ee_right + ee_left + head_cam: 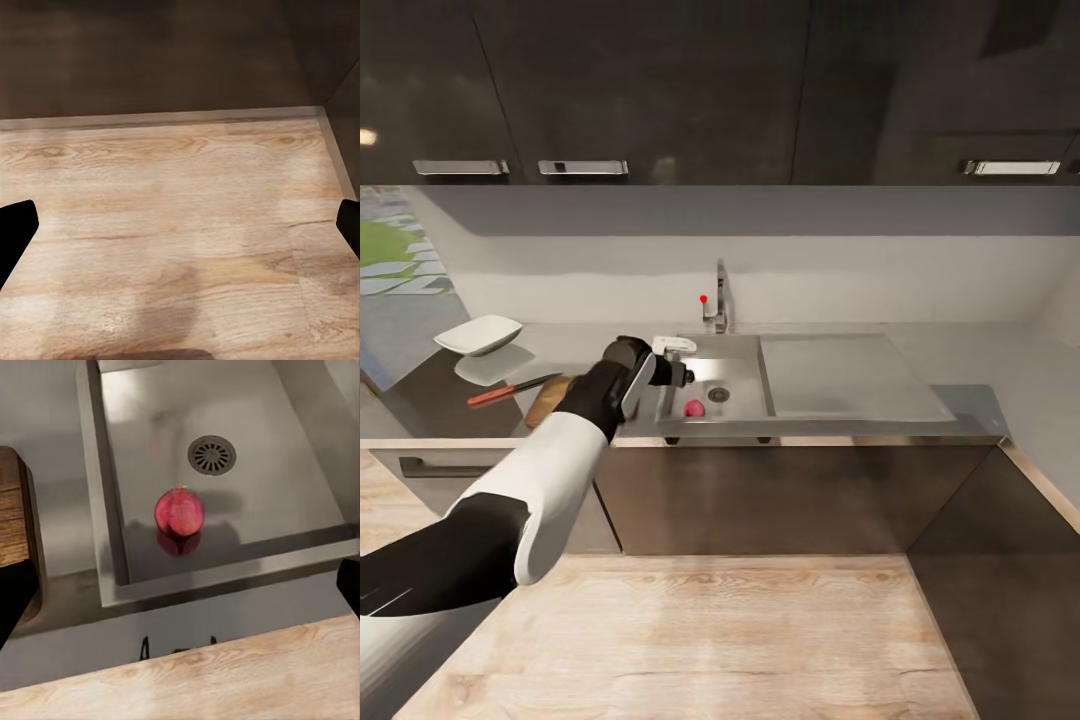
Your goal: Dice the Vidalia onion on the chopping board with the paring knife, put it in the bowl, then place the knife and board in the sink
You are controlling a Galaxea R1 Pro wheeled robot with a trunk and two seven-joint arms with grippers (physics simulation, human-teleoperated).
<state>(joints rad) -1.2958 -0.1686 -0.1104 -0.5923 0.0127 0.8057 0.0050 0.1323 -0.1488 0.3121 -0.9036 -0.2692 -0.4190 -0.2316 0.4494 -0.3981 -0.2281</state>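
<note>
Left gripper (678,372) hangs over the near left part of the sink (745,345), just above the onion (694,408), with its fingers spread wide apart and holding nothing. From the left wrist camera the dark fingertips (15,600) sit at the two edges of the picture, and the red onion (179,511) rests on the basin floor near the round drain (211,455).

Left of the sink, the chopping board (545,400) lies on the countertop (1000,365), partly hidden by the arm. The knife (510,390) lies just beyond its far left side, and the white bowl (478,334) stands farther back. The tap (717,300) rises behind the basin.

Right gripper (180,232) also has its fingers wide apart, over the wooden floor (180,195).
</note>
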